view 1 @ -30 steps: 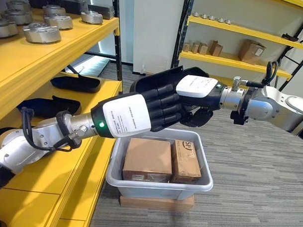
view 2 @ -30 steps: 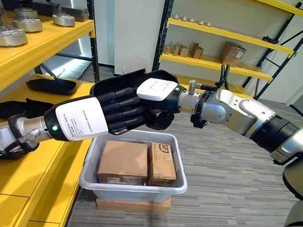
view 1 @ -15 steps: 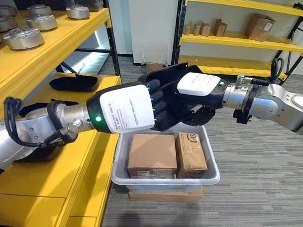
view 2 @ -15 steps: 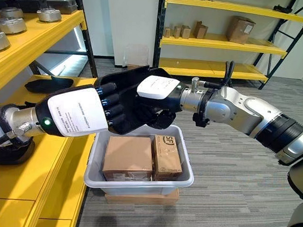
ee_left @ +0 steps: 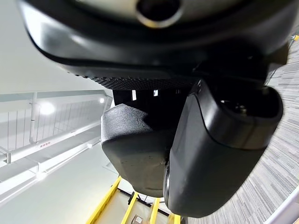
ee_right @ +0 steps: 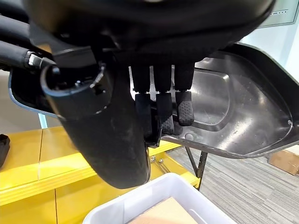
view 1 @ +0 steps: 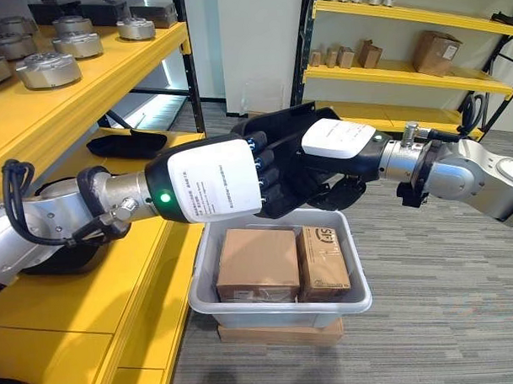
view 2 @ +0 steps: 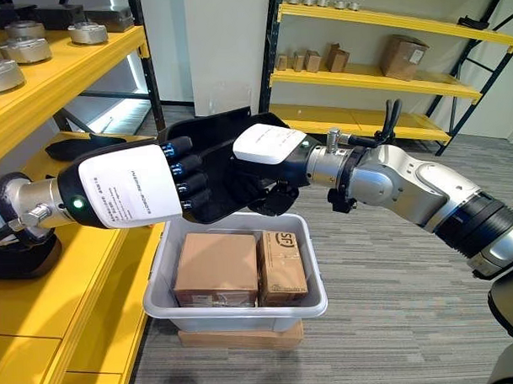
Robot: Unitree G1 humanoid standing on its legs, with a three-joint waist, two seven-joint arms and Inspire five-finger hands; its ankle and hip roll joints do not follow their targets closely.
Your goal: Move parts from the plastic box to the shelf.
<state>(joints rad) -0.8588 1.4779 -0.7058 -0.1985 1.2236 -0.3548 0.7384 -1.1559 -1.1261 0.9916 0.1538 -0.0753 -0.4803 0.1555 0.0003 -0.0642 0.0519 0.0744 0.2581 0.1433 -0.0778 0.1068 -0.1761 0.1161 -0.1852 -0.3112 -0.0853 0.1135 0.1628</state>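
Observation:
A black moulded plastic part [view 1: 281,126] hangs in the air above the grey plastic box [view 1: 277,305], and both hands hold it. My left hand [view 1: 214,181] reaches in from the shelf side, its fingers curled over the part's near edge. From the other side my right hand [view 1: 337,139] grips the same part. In the right wrist view its fingers [ee_right: 161,112] press into the part's hollow face [ee_right: 233,116], with the thumb opposite. The box holds two cardboard cartons [view 1: 257,264] side by side. The yellow shelf [view 1: 116,281] runs along my left.
Similar black parts [view 1: 124,146] lie on the shelf's middle level. Round metal parts [view 1: 46,71] stand on the level above. The plastic box rests on a flat carton on the grey floor. A second yellow rack [view 1: 404,73] with small cartons stands at the back.
The camera has shifted, so the whole scene sits differently. Both hands keep hold of the black part above the box, barely moving in the last half second.

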